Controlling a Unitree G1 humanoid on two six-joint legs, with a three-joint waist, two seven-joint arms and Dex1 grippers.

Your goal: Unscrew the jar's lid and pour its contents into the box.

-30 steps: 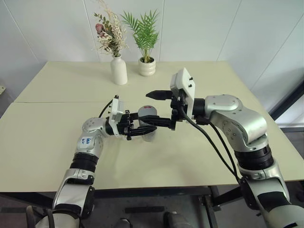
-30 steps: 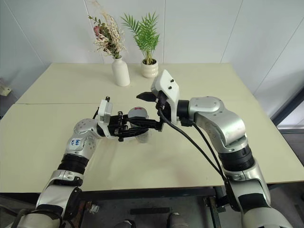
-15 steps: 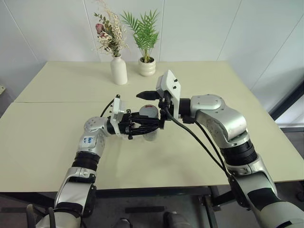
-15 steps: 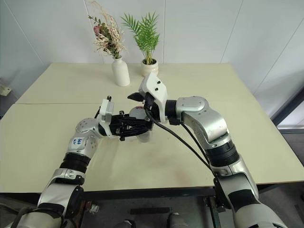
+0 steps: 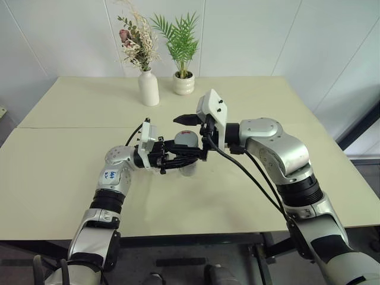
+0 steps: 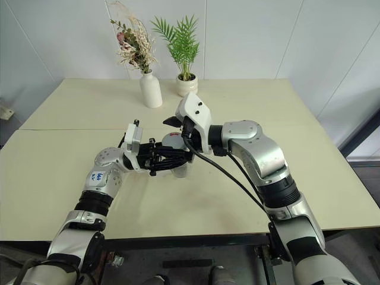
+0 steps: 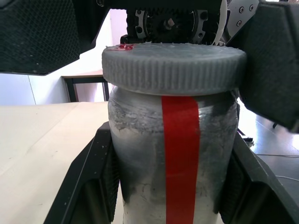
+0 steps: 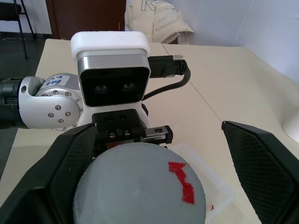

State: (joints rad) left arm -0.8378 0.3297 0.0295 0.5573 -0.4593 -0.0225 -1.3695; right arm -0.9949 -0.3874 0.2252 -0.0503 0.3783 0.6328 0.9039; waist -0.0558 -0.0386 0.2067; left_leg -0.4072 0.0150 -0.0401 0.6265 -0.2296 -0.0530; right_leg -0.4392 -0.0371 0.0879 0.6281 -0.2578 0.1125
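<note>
Left gripper (image 5: 168,160) clamped on the jar (image 7: 175,158) above the table (image 5: 71,166), right gripper (image 8: 154,182) spread wide around the lid (image 7: 174,68), not gripping yet: next it likely closes and twists.

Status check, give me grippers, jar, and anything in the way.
Left gripper shut on the jar, held above the table. Right gripper open, jaws either side of the lid, not closed. Lid on. Nothing blocking.
</note>
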